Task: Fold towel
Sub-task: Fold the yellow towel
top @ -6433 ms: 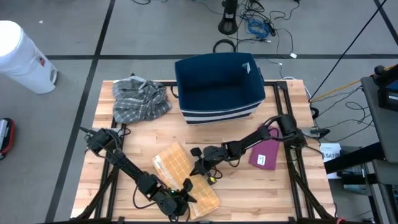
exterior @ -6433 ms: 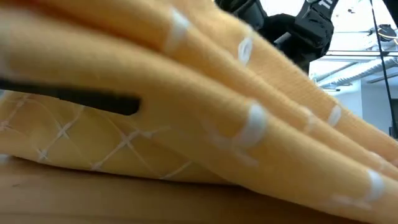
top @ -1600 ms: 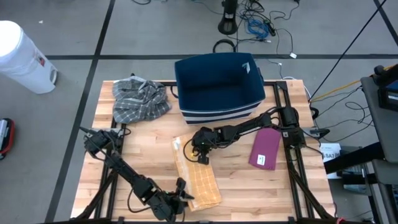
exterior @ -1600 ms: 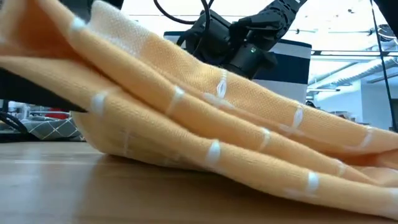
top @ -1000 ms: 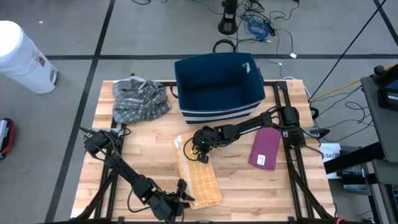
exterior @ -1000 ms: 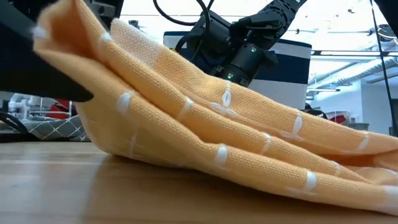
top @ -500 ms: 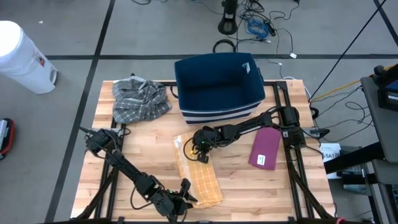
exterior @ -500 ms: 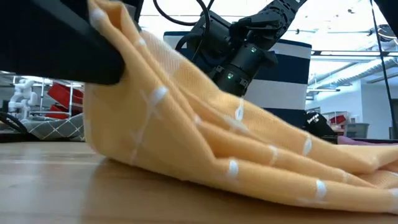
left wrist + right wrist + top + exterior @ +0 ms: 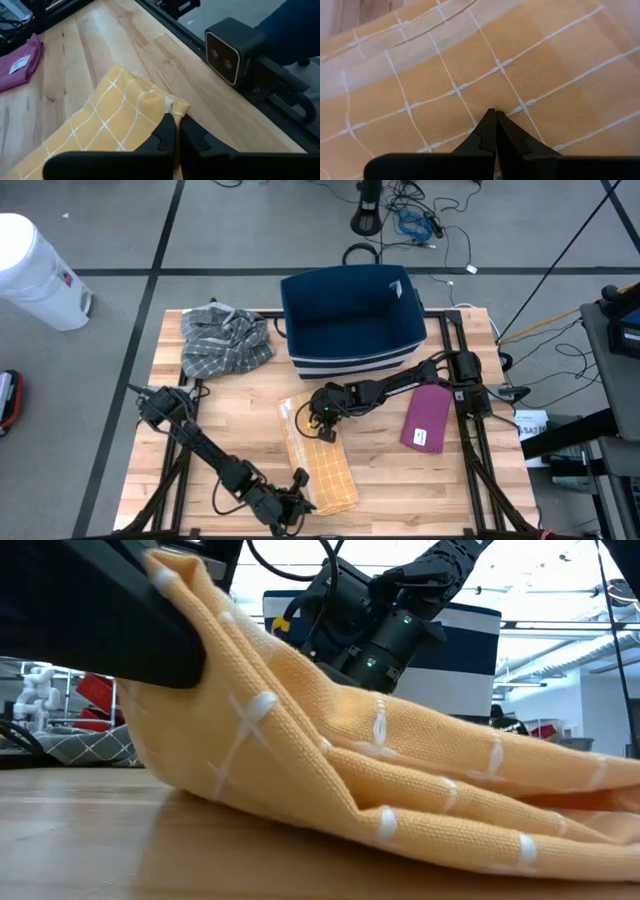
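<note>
The yellow towel [image 9: 317, 462] lies as a narrow folded strip on the wooden table [image 9: 200, 420], in front of the navy bin [image 9: 352, 320] and between my two arms. My left gripper [image 9: 175, 122] is at the strip's near end, close to the table's front edge, its fingers pressed together on a corner of the towel, which it holds raised off the wood. My right gripper [image 9: 493, 121] is at the far end, fingers together, tips pressed down onto the cloth. A purple cloth [image 9: 427, 418] lies just to the right, and a crumpled grey plaid cloth [image 9: 225, 338] sits at the far left corner.
</note>
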